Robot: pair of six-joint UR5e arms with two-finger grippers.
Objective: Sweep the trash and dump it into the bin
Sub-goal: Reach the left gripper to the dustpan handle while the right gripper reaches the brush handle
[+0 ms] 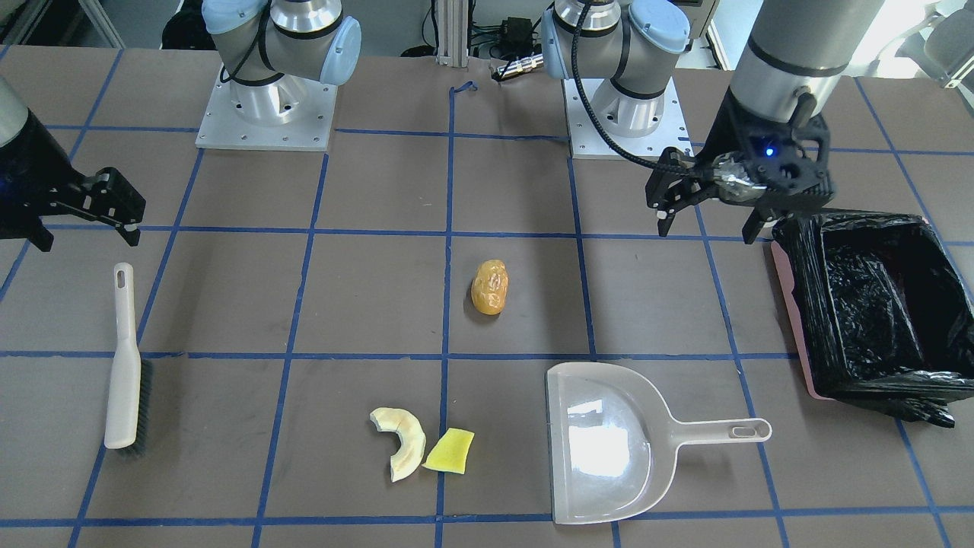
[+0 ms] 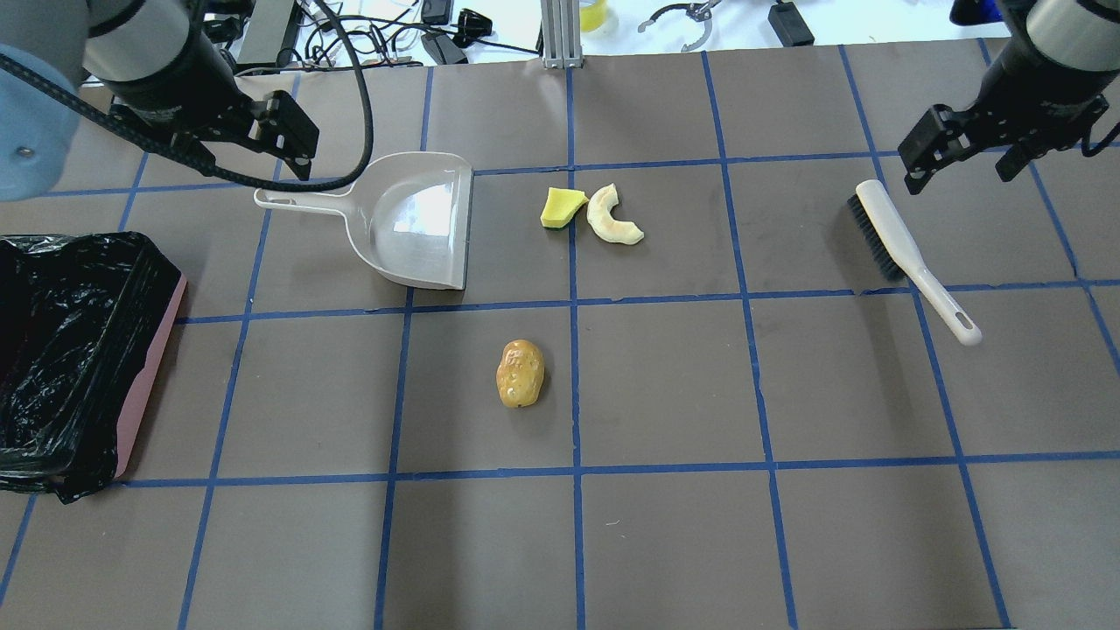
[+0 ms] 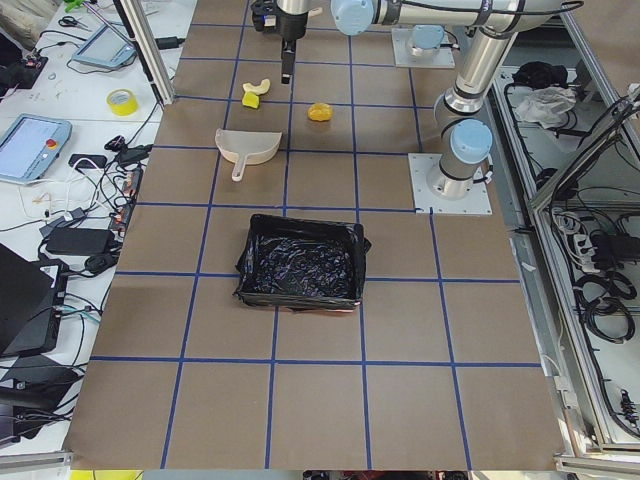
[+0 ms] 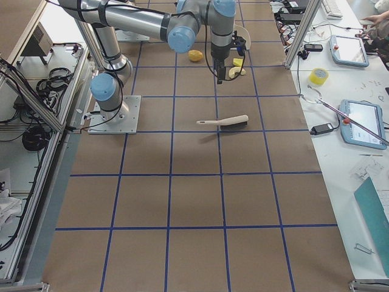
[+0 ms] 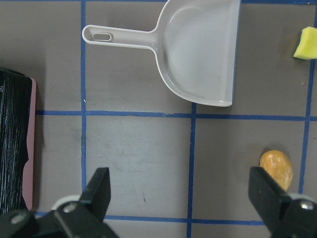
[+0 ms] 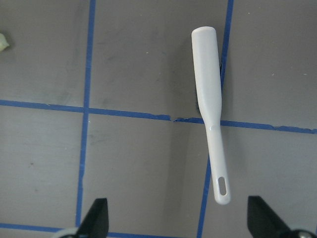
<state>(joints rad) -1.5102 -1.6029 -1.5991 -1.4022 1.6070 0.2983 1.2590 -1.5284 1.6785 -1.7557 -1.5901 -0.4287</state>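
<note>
- Left gripper [image 5: 179, 186] is wide open and empty: I see the dustpan [image 5: 198, 54] ahead, the amber lump [image 5: 276, 169] near 1 fingertip.
- Right gripper [image 6: 178, 210] is open too, brush [image 6: 212, 109] ahead; only the left-end camera shows the bin [image 3: 296, 297] whole.

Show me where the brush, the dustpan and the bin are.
brush [image 2: 901, 245]: overhead exterior view, on the white back near the handle.
dustpan [image 1: 609, 449]: exterior front-facing view, on the bare inner floor.
bin [image 2: 144, 372]: overhead exterior view, on the pinkish side wall.

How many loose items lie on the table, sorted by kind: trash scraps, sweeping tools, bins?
Trash scraps: 3 (cream crescent, yellow wedge, amber lump)
Sweeping tools: 2 (dustpan, brush)
Bins: 1 (black-lined bin)
Total: 6
</note>
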